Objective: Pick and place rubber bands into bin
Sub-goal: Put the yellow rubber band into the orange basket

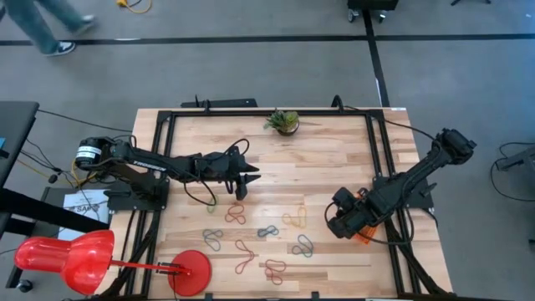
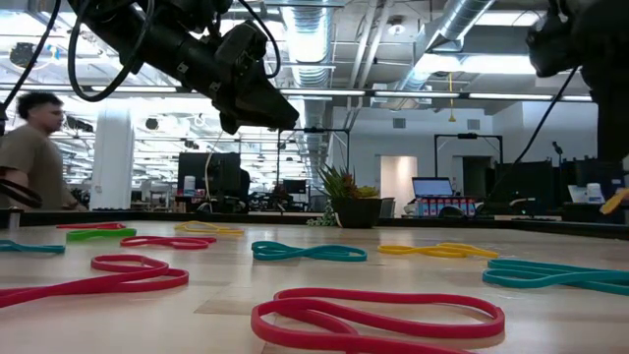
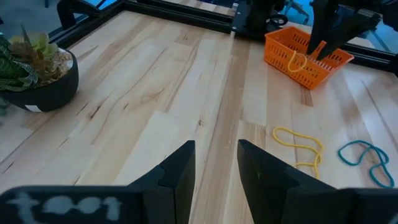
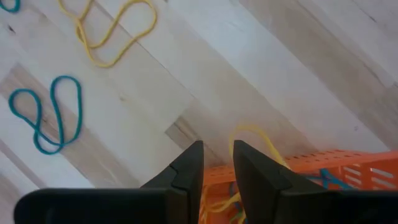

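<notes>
Several rubber bands in red, yellow, green and teal lie flat on the wooden table near its front. At the right stands the orange bin, seen closer in the left wrist view. My right gripper hangs over the bin's wall, pointing steeply down, open. A yellow band lies over the bin's rim beside its fingers, with one loop outside; I cannot tell whether it touches them. My left gripper hovers open above the table's middle, with nothing between its fingers.
A small potted plant stands at the far edge. A red disc and a red bulb-shaped thing sit at the near left. A black frame borders the table. A person walks beyond it.
</notes>
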